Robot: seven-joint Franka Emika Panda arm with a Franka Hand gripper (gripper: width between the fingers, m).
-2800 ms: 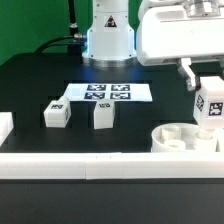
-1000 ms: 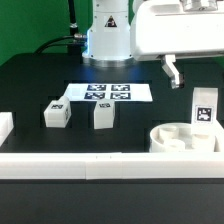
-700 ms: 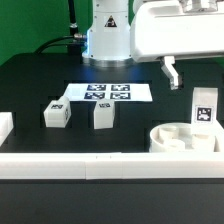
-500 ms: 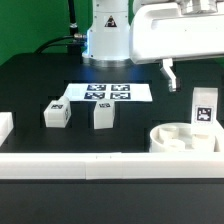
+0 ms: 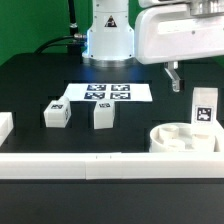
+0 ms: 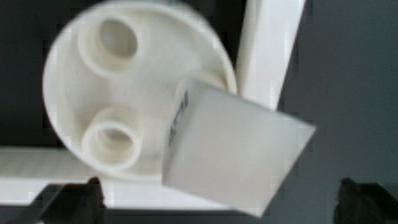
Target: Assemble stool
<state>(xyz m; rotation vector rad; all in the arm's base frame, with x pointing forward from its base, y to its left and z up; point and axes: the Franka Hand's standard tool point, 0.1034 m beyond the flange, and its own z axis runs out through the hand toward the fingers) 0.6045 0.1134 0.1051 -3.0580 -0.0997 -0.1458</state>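
The round white seat (image 5: 172, 139) lies at the exterior view's lower right, against the front rail. One tagged white leg (image 5: 204, 108) stands upright in it. Two more legs (image 5: 56, 114) (image 5: 102, 116) lie loose on the black table at the exterior view's left. My gripper (image 5: 199, 78) hangs open above the seat and the standing leg, holding nothing; only one dark finger (image 5: 176, 76) shows. In the wrist view the seat (image 6: 118, 92) shows two round sockets, the leg (image 6: 238, 150) rises from it, and the gripper (image 6: 217, 204) fingers stand wide apart on either side, clear of the leg.
The marker board (image 5: 105, 93) lies flat in front of the robot base (image 5: 108, 38). A long white rail (image 5: 90, 166) runs along the front edge, and a white block (image 5: 4, 126) sits at the exterior view's far left. In the wrist view a rail (image 6: 276, 45) passes beside the seat.
Earlier the gripper was around the upright leg; it has let go. Over the last second it has drifted slightly, still open. The leg stays standing.
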